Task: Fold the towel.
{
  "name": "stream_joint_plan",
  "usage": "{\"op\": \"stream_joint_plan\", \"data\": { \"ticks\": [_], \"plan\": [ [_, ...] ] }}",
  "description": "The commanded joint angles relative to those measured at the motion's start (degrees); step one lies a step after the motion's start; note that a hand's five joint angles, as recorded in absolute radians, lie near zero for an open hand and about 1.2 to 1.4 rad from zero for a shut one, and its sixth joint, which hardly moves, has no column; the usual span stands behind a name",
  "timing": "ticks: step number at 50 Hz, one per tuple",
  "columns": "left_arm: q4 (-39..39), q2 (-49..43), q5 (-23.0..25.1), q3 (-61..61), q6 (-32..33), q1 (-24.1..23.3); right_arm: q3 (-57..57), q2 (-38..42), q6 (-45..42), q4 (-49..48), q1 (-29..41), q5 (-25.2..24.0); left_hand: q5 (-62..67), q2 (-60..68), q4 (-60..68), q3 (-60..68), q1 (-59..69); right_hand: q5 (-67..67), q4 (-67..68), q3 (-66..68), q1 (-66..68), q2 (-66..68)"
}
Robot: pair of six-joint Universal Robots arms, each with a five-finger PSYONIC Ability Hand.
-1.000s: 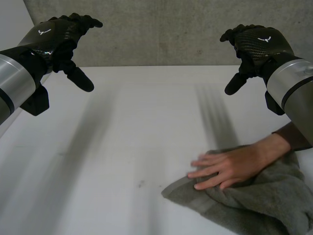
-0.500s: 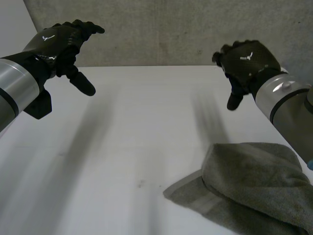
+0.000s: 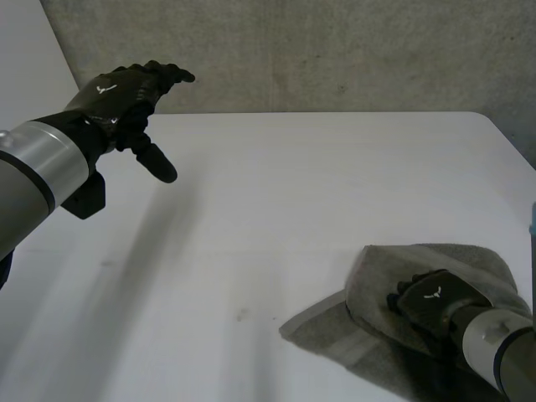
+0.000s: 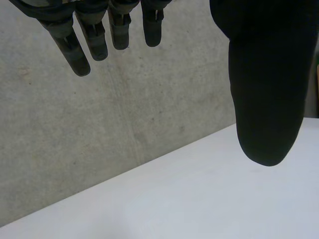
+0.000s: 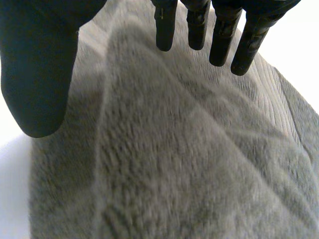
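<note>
– Right hand (image 3: pixel 431 300) has dropped from upper right onto the towel (image 3: pixel 469 264), lower right of the table (image 3: pixel 293 193).
– Grasping it?
– No, its fingers are straight and the thumb is spread, released.
– Left hand (image 3: pixel 126 92)?
– Upper left, raised above the table, fingers relaxed, holding nothing.

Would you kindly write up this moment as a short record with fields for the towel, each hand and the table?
towel: grey, loosely doubled over, lying on the table at its near right
right hand: open, fingers straight, over the towel's upper layer; contact unclear
left hand: open, raised over the table's far left, holding nothing
table: white
fold status: not yet neatly folded
</note>
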Motion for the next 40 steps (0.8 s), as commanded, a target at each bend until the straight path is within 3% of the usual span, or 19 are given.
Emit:
{"op": "stream_joint_plan", "data": {
  "ticks": [1,2,3,4,10,13,15,18,22,24,29,31,38,40],
  "plan": [
    [0.43,-0.62,-0.09,-0.07,0.11,-0.45,4.03,0.42,-4.96,-13.07,-3.98,0.81,-1.63,0.62,0.47,0.55,0.09,29.79,29.42,30.37,30.64,29.74],
    [0.44,-0.62,-0.09,-0.08,0.11,-0.45,4.03,0.42,-4.97,-13.10,-3.98,0.81,-1.63,0.62,0.47,0.55,0.09,29.96,29.59,30.54,30.81,29.91],
    [0.70,-0.71,-0.09,-0.16,0.11,-0.45,3.68,1.03,-5.76,-15.62,-4.24,0.89,-1.63,0.62,0.47,0.55,0.09,54.11,53.74,54.69,54.96,54.06],
    [1.05,-0.71,-0.09,-0.25,0.11,-0.36,3.07,1.21,-6.37,-17.30,-4.33,0.46,-1.63,0.62,0.47,0.55,0.09,66.95,66.58,67.52,67.79,66.90],
    [1.67,-0.53,-0.09,-0.25,0.11,-0.36,-2.56,1.56,-6.47,-19.87,-2.67,0.72,-1.63,0.62,0.47,0.55,0.09,67.07,66.71,67.65,67.92,67.03],
    [1.67,-0.35,-0.09,-0.25,0.11,-0.36,-8.18,2.09,-3.48,-20.74,2.96,0.19,-1.63,0.62,0.47,0.55,0.09,67.07,66.71,67.65,67.92,67.03],
    [1.75,-0.18,-0.17,-0.25,0.11,-0.36,-15.53,4.53,4.91,-23.54,9.26,0.36,-1.63,0.62,0.47,0.55,0.09,67.07,66.71,67.65,67.92,67.03],
    [2.02,-0.09,-0.35,-0.08,0.02,-0.27,-21.25,6.91,12.22,-25.83,12.00,0.98,-1.63,0.62,0.47,0.55,0.09,67.07,66.71,67.65,67.92,67.03],
    [2.72,0.00,-0.53,0.01,0.02,0.17,-27.70,7.80,19.02,-28.30,12.45,2.04,-1.63,0.62,0.47,0.55,0.09,67.07,66.71,67.65,67.92,67.03],
    [3.42,0.17,-0.61,0.10,-0.15,0.52,-30.32,7.63,23.83,-34.33,12.45,5.36,-1.63,0.62,0.47,0.55,0.09,67.07,66.71,67.65,67.92,67.03],
    [4.48,0.17,-0.96,0.54,-0.33,0.78,-29.46,7.28,29.91,-48.06,12.28,11.69,-1.13,1.12,0.97,1.05,0.60,67.07,66.71,67.65,67.92,67.03],
    [4.65,0.17,-0.96,0.54,-0.41,0.96,-28.50,6.93,30.53,-48.77,12.36,12.23,-1.13,1.13,0.97,1.06,0.60,67.07,66.71,67.65,67.92,67.03],
    [4.74,0.09,-0.88,0.36,-0.24,1.31,-24.71,6.13,30.27,-46.32,13.24,10.56,-0.62,1.63,1.48,1.56,1.10,67.07,66.71,67.65,67.92,67.03],
    [4.74,-0.44,-0.79,0.19,-0.24,1.40,-22.70,6.31,30.62,-40.72,13.42,5.76,-0.79,1.46,1.31,1.39,0.94,67.07,66.71,67.65,67.92,67.03]
  ]
}}
